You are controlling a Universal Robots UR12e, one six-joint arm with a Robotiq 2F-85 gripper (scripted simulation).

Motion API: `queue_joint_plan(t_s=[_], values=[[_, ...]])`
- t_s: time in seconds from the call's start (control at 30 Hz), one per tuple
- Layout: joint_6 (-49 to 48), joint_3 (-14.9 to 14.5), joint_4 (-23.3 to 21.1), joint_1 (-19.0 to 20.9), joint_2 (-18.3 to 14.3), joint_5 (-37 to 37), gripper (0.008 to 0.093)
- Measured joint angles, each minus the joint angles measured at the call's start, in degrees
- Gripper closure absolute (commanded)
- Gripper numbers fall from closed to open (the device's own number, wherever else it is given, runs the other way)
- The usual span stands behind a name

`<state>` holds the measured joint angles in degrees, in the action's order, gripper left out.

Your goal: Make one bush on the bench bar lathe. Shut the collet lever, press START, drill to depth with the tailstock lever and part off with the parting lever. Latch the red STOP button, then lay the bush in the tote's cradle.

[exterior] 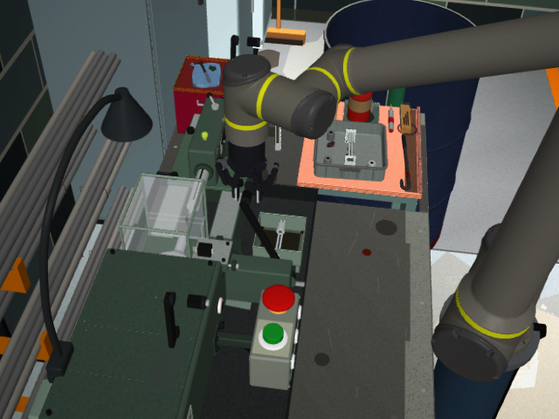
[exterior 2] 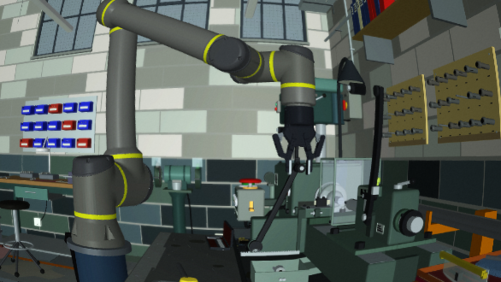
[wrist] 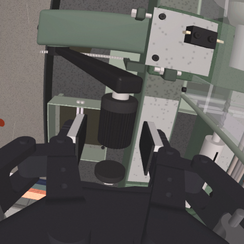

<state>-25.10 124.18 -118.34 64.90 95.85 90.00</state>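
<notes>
My gripper [wrist: 112,138] is open and holds nothing, its fingers on either side of the ribbed black knob [wrist: 117,121] at the top of the long black parting lever [exterior: 257,225]. In the second side camera the gripper [exterior 2: 299,165] sits at the upper end of that lever [exterior 2: 273,205], which slants down to a pivot at the lathe's front. The red STOP button [exterior: 278,297] and green START button [exterior: 272,333] sit on a grey box. The grey tote [exterior: 351,151] with its cradle rests on an orange mat. The tall tailstock lever [exterior 2: 376,145] stands upright.
The clear chuck guard [exterior: 165,212] stands just left of the gripper, over the spindle. An open green chute [exterior: 280,234] lies under the lever. A gooseneck lamp [exterior: 122,115] arches over the headstock, and the dark bench top [exterior: 361,293] stretches right of the lathe.
</notes>
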Motion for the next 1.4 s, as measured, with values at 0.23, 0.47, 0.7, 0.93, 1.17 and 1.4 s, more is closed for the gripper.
queue_joint_plan(t_s=[0.23, 0.47, 0.7, 0.93, 1.17, 1.4], values=[[0.0, 0.0, -0.01, 0.0, 0.01, 0.0, 0.0534], [0.0, 0.0, -0.01, 0.0, 0.0, 0.0, 0.0654], [0.0, -0.01, -0.02, 0.0, 0.01, -0.01, 0.0794], [0.0, -0.01, -0.02, 0.0, 0.0, -0.01, 0.0934], [-0.4, 0.53, 0.53, -0.39, 1.12, -0.04, 0.0934], [-0.89, 1.2, 1.24, -0.89, 2.5, -0.04, 0.0934]])
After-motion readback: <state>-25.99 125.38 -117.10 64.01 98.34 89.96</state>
